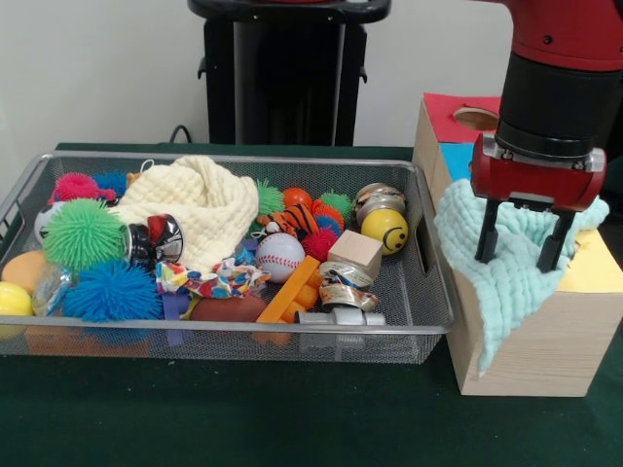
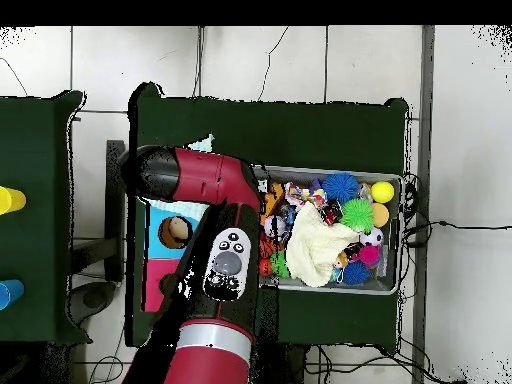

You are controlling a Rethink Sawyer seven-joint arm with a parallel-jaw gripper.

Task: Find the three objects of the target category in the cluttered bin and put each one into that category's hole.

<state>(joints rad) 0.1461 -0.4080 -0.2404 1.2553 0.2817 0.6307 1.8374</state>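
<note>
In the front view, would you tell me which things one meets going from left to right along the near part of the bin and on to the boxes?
Yellow ball → blue spiky ball → confetti-patterned cloth scrap → baseball → wooden cube → mint-green cloth, draped over the wooden box, with the open gripper above it.

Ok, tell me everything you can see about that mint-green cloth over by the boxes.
The mint-green cloth is a soft, waffle-textured textile, crumpled and draped over the top edge of the wooden box, hanging down its front face beside the bin. The gripper hangs right over it with its dark fingers spread apart and their tips at the cloth; whether they touch it cannot be told.
</note>
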